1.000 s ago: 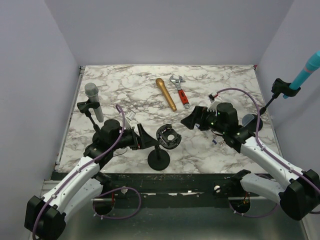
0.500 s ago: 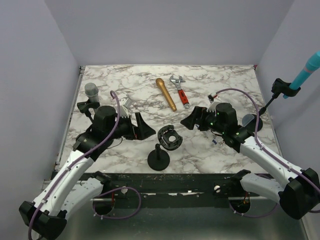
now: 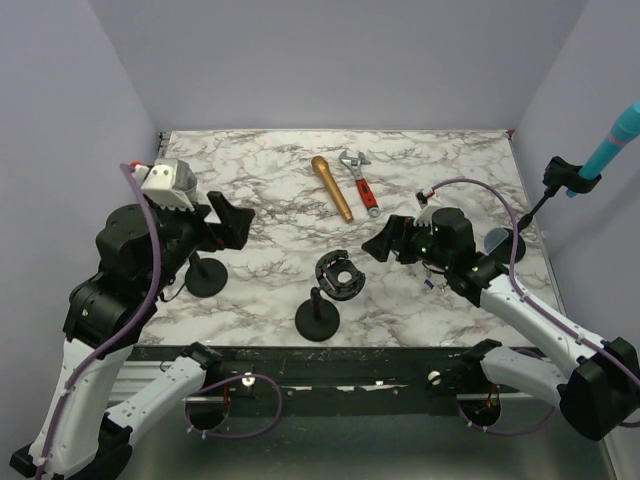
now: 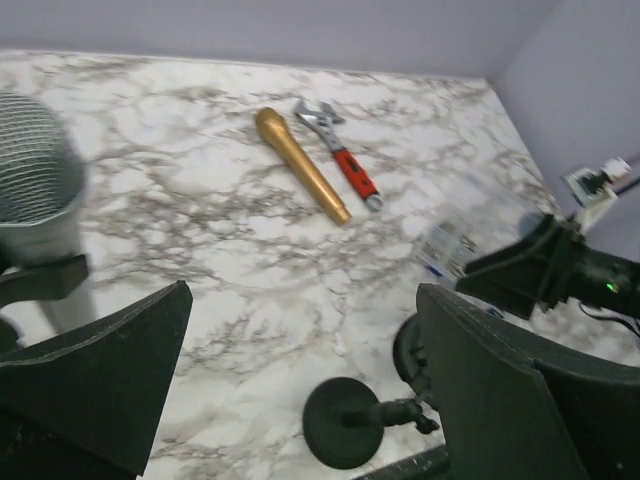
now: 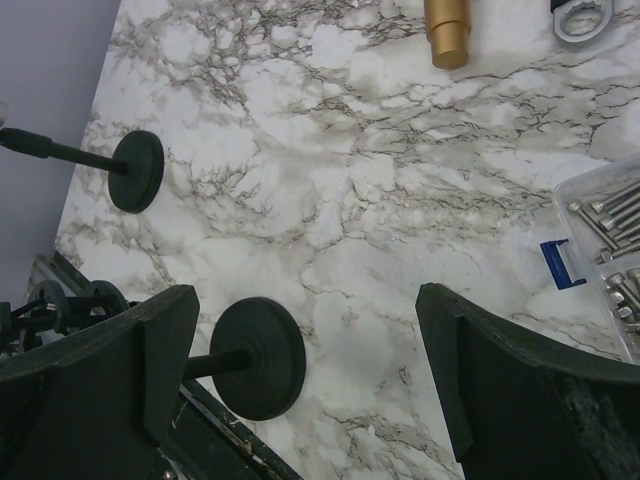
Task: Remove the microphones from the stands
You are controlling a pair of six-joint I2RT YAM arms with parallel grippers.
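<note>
A grey microphone (image 4: 35, 190) stands upright in a black clip (image 4: 40, 280) at the left edge of the left wrist view. In the top view my left arm hides it; only its stand base (image 3: 205, 275) shows. A teal microphone (image 3: 620, 130) sits in a second stand (image 3: 565, 178) at the far right. My left gripper (image 3: 228, 222) is open and empty, raised just right of the grey microphone and apart from it; it also shows in its wrist view (image 4: 300, 380). My right gripper (image 3: 380, 240) is open and empty above the table's middle, as its wrist view (image 5: 305, 380) shows.
An empty stand (image 3: 318, 318) with its clip (image 3: 338, 275) stands at the front centre. A gold microphone (image 3: 332, 188) and a red-handled wrench (image 3: 360, 182) lie at the back centre. A clear box of screws (image 5: 610, 250) lies by the right arm.
My left arm has risen and drawn back to the left, from beside the empty centre stand to just right of the grey microphone. The right arm has not moved.
</note>
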